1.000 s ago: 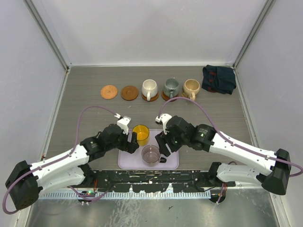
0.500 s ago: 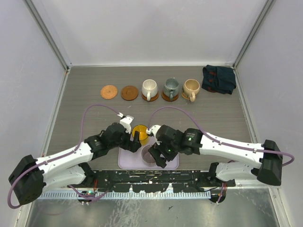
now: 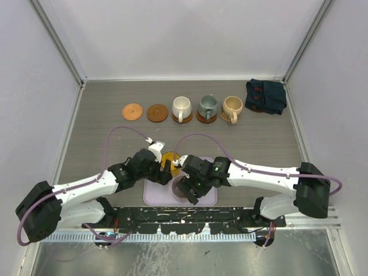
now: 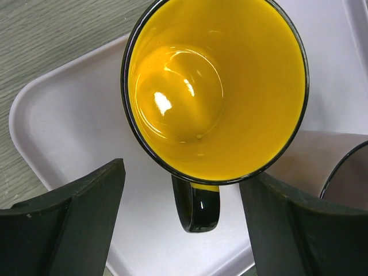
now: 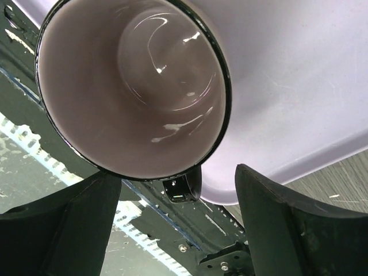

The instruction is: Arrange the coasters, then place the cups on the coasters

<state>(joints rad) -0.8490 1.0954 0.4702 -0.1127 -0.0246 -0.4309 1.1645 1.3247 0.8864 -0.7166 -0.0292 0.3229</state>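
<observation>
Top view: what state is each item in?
Left coaster: bare.
Second coaster: bare.
White cup: on coaster.
Green cup: on coaster.
Beige cup: on coaster.
Yellow cup: upright on tray, ungripped.
Purplish cup: upright on tray, ungripped.
Left end effector: open at yellow cup's handle.
Right end effector: open at purplish cup's handle.
Cloth: folded.

Five thin round wood-brown coasters (image 3: 157, 112) are lying in a row on the grey surface (image 3: 103, 144). Two are lying bare, an orange-brown coaster (image 3: 132, 111) and a darker brown one, and three are showing only as brown rims under cups.

Five small handled cups (image 3: 207, 105) are standing in view:
- a cream-white cup (image 3: 181, 106)
- a grey-green one
- a beige-tan cup (image 3: 232, 105)
- a bright yellow cup (image 4: 215, 86)
- a purplish cup (image 5: 132, 86)

One lavender rectangular tray (image 4: 63, 132) is holding the last two. One dark blue folded cloth (image 3: 265, 95) is lying at the far right.
</observation>
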